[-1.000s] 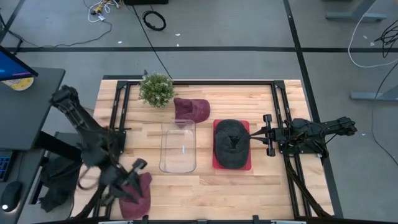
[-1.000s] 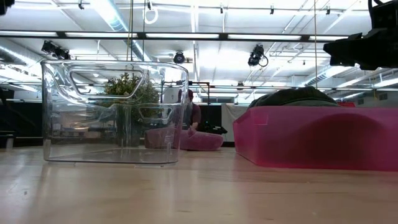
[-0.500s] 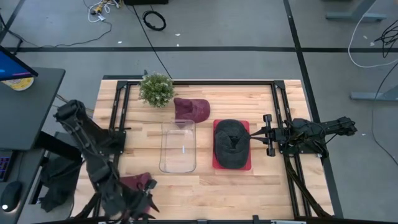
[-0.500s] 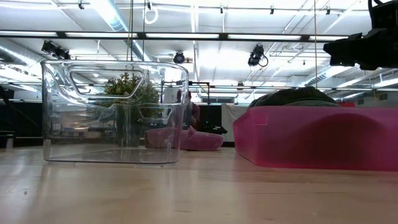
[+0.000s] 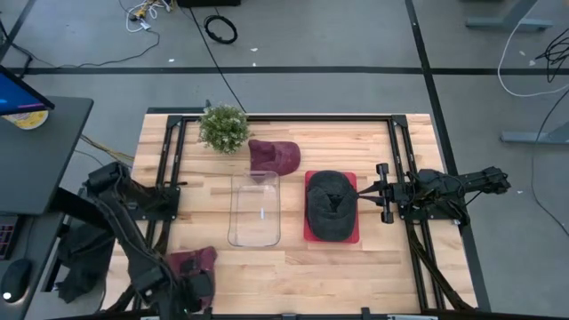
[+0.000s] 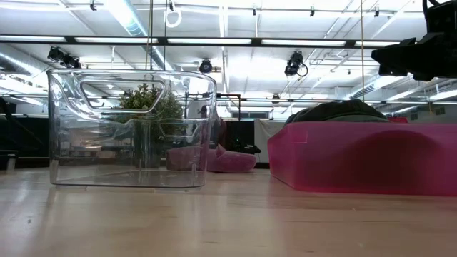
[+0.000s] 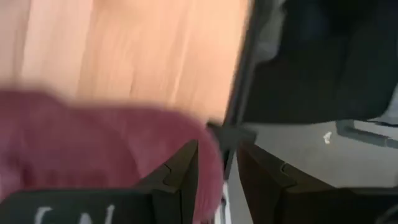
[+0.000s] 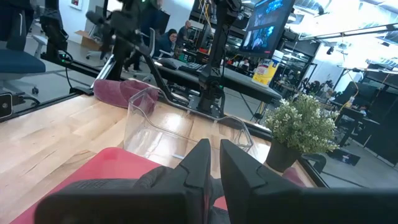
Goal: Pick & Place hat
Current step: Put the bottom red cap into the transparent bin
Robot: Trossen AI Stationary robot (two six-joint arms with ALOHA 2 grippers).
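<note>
On the wooden table [image 5: 293, 267], the maroon hat [image 5: 191, 263] at the near left corner is now being covered by the left gripper [image 5: 184, 289], drawn back toward the table's edge since a second ago, its fingers open and not gripping the hat. Farther off, the right gripper [image 5: 364, 193] is staying nearly closed beside the pink tray [image 5: 352, 236].

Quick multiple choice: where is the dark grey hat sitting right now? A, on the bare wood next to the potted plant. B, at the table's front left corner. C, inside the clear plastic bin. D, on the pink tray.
D: the high view shows the dark grey hat resting on the pink tray, to the right of the clear plastic bin, which holds no hat.
</note>
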